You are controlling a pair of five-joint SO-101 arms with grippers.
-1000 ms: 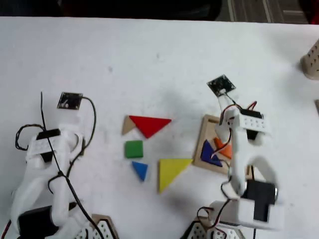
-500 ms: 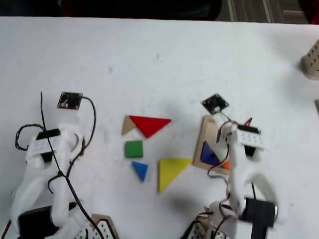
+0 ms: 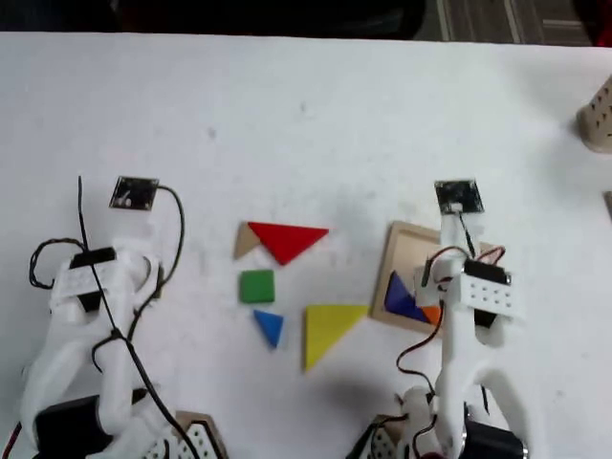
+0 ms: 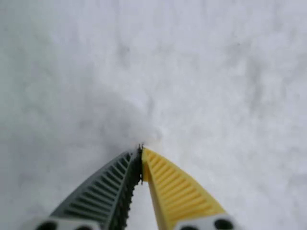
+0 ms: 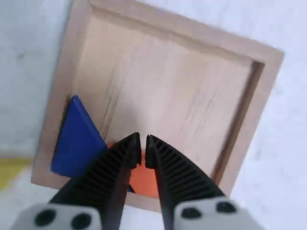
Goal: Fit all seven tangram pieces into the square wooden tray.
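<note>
The square wooden tray [image 3: 406,245] lies right of centre, with a dark blue triangle [image 3: 401,297] and an orange piece [image 3: 432,315] in its near left corner. My right gripper [image 5: 142,138] hovers over the tray [image 5: 177,91], shut and holding nothing, its tips above the orange piece [image 5: 142,182] beside the blue triangle [image 5: 76,140]. On the table left of the tray lie a red triangle [image 3: 287,239], a tan triangle [image 3: 245,241], a green square [image 3: 256,286], a small blue triangle [image 3: 270,326] and a yellow triangle [image 3: 328,328]. My left gripper [image 4: 141,149] is shut over bare table at the far left.
A pale wooden pegged object [image 3: 598,117] stands at the right edge. The left arm [image 3: 91,287] sits at the near left, with its cable looping beside it. Open white table stretches behind the pieces.
The right arm has drawn back toward the near edge and shifted right over the tray. The orange piece now lies nearer the tray's near edge. The left arm has not moved.
</note>
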